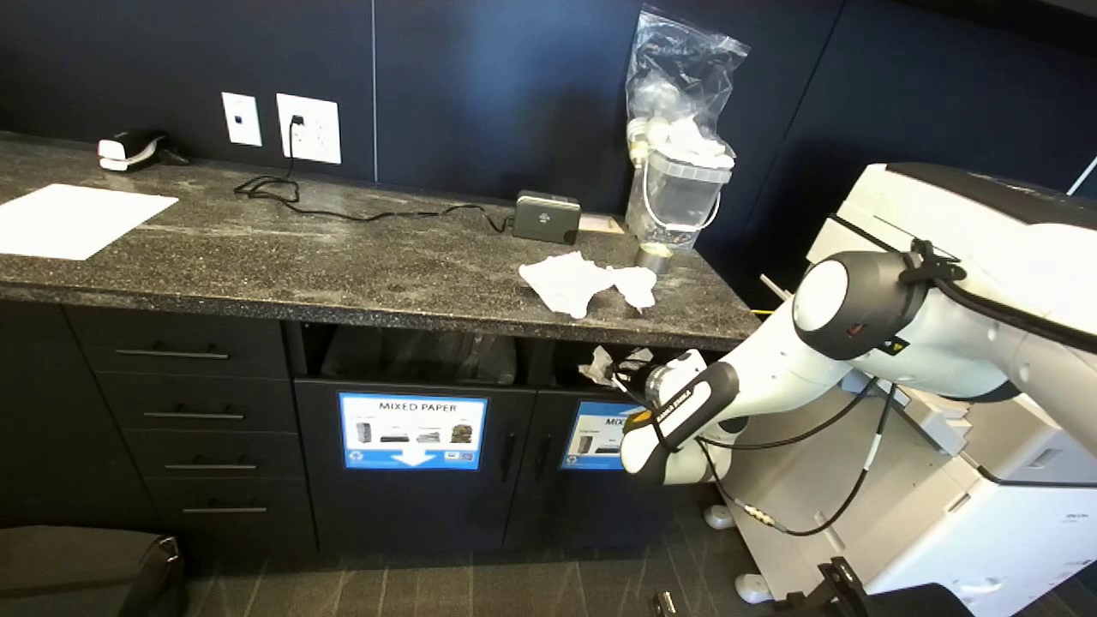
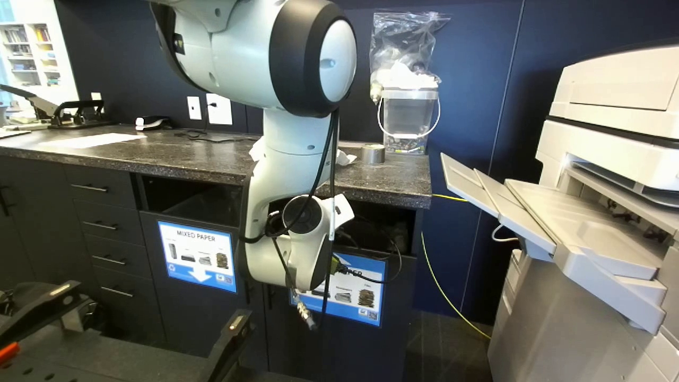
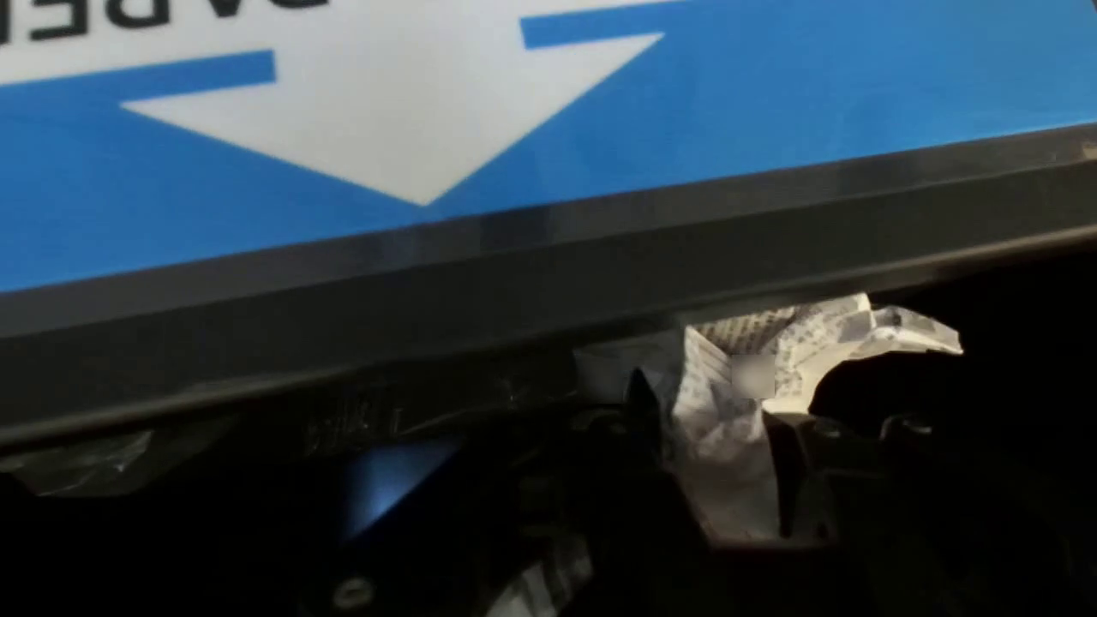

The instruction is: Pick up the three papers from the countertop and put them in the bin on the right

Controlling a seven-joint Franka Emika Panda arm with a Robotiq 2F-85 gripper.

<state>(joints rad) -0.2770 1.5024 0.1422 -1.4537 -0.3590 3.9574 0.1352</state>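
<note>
My gripper point(image 3: 710, 401) reaches into the dark slot of the bin point(image 2: 398, 276) on the right, just below the countertop point(image 1: 411, 266). It is shut on a crumpled paper point(image 3: 728, 428), printed and greyish, which bunches up between the two dark fingers and spreads past their tips. That same paper point(image 1: 597, 367) pokes out around the gripper in an exterior view. On the countertop near its right end lie a larger crumpled white paper point(image 1: 564, 281) and a smaller one point(image 1: 636, 284) touching it. In the wrist view the gripper's body is mostly lost in shadow.
Behind the papers stand a tape roll point(image 2: 373, 153), a small dark box point(image 1: 546, 217) and a bagged clear bucket point(image 1: 680, 188). A flat white sheet point(image 1: 73, 221) lies far left. Beside the bin is a large printer point(image 2: 599, 212). The slot's rim point(image 3: 548, 287) runs close above the fingers.
</note>
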